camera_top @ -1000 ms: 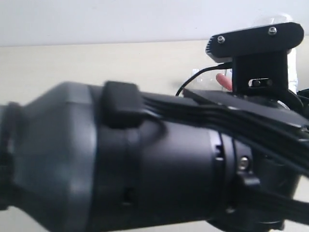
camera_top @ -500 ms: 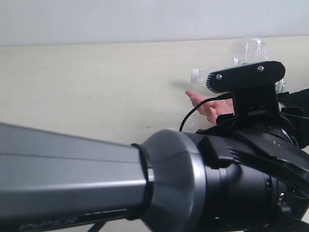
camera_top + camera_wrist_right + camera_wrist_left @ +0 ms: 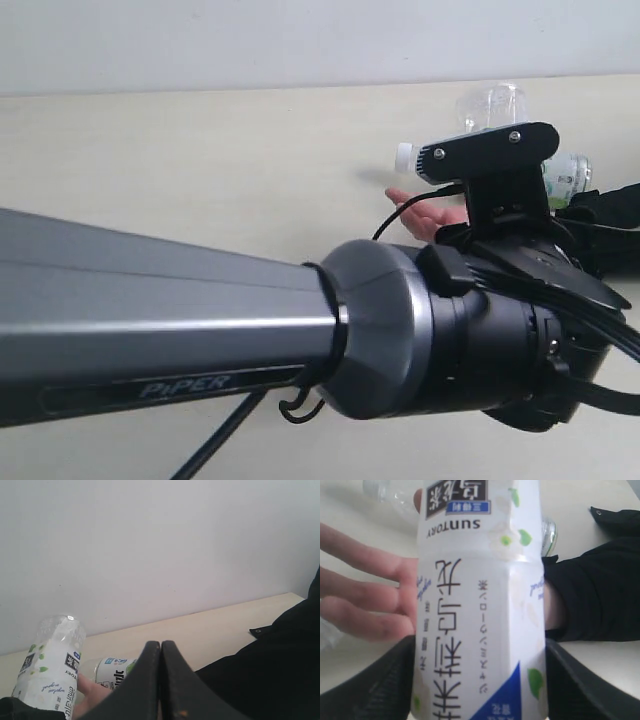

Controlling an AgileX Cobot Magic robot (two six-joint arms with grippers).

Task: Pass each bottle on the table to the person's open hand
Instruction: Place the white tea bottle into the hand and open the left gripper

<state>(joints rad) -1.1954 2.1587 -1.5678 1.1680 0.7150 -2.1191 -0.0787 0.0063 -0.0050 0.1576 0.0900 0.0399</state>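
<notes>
The left gripper [image 3: 480, 690] grasps a white-labelled Suntory bottle [image 3: 480, 580], with 1 dark jaw pressed against each side of its body. It holds the bottle just above the person's open hand [image 3: 367, 597], at the far right of the table [image 3: 200, 180]. The right gripper [image 3: 160, 680] is clenched tight, its 2 fingers touching with nothing between them.

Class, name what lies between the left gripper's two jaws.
The white-labelled bottle fills that gap, held by the left gripper, with the person's open hand behind it; the left wrist view shows it.
</notes>
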